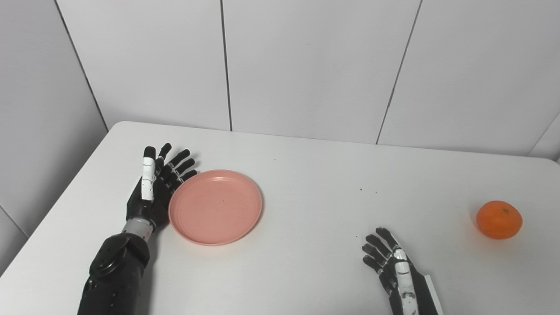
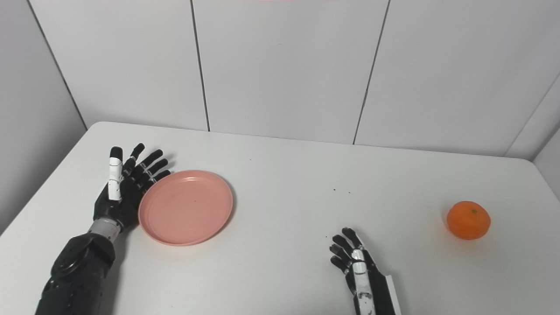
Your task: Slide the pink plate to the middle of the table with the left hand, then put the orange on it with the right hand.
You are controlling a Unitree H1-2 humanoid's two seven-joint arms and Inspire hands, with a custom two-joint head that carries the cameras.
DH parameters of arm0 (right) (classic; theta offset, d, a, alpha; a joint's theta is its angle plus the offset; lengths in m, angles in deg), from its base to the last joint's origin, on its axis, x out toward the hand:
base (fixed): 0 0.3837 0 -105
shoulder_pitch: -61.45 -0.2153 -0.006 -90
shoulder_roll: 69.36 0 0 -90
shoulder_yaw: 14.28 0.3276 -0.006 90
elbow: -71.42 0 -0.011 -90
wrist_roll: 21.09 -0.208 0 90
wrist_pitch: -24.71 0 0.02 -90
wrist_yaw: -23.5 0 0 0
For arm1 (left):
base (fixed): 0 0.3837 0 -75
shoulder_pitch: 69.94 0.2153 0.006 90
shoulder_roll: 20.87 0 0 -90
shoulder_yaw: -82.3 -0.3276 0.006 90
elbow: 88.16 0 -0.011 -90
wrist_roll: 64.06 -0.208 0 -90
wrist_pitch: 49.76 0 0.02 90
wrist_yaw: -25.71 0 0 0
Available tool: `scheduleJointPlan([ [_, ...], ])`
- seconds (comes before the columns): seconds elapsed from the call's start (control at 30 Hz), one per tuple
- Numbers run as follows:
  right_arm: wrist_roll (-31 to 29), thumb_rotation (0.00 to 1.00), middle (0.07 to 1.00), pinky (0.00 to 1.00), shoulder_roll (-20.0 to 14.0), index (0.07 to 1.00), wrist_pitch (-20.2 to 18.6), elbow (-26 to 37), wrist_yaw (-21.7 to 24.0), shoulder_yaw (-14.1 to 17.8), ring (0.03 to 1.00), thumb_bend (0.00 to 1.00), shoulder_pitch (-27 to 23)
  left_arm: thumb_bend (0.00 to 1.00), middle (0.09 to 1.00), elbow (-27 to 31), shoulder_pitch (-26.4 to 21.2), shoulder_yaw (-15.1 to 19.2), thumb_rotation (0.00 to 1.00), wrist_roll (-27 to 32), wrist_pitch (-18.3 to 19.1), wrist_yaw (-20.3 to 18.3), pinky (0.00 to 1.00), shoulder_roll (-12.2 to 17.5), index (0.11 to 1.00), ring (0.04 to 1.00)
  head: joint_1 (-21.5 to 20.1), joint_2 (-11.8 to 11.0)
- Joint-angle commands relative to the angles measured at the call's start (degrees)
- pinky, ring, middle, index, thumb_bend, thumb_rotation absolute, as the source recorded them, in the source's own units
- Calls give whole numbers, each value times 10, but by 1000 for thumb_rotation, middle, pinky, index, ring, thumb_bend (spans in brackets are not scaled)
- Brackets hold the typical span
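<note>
The main risk, as I judge it, lies in the push: the shallow round pink plastic plate (image 1: 215,207) sits on the left part of the smooth white table (image 1: 315,183), well short of the middle, and a shove against its raised rim that lands off-centre could spin it or send it skidding toward the near edge instead of straight across. The fingers could also ride up over the low rim and tip the plate if they press downward rather than sideways. A second hazard concerns the round orange fruit (image 1: 499,219), which rests far to the right, well apart from the plate; being round, it could roll away if it is nudged before it is properly enclosed. The black-and-white left hand (image 1: 153,192) stands edge-on at the plate's left rim, fingers spread and extended, holding nothing; its palm appears to touch or sit just beside the rim, though actual contact is hard to confirm. The right hand (image 1: 396,267) lies low near the table's front, fingers loosely apart, empty, not near the orange.
</note>
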Motion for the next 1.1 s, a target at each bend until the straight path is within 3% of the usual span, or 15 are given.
scheduleJointPlan([
  [0.0,1,912,823,823,15,848,-13,15,-1,-13,831,813,61,888,856,-8,8,-8,859,-1,37,6,782,-9,1000,846,0,-1],
  [0.1,7,921,817,818,16,842,-16,19,-10,-21,826,812,60,896,844,0,11,-10,861,-3,36,10,771,-15,1000,842,-9,4],
  [0.27,9,927,802,802,18,834,-19,23,-19,-31,811,812,59,822,840,35,26,-4,872,0,50,33,802,-40,1000,848,-14,10],
  [0.53,15,946,814,810,17,845,-28,25,-28,-45,819,819,57,808,851,75,39,-9,864,-20,59,75,745,-67,1000,837,-31,11],
  [1.07,25,961,824,817,26,846,-38,25,-47,-69,833,826,48,809,830,88,37,-17,863,-28,65,93,725,-95,998,822,-63,23],
])
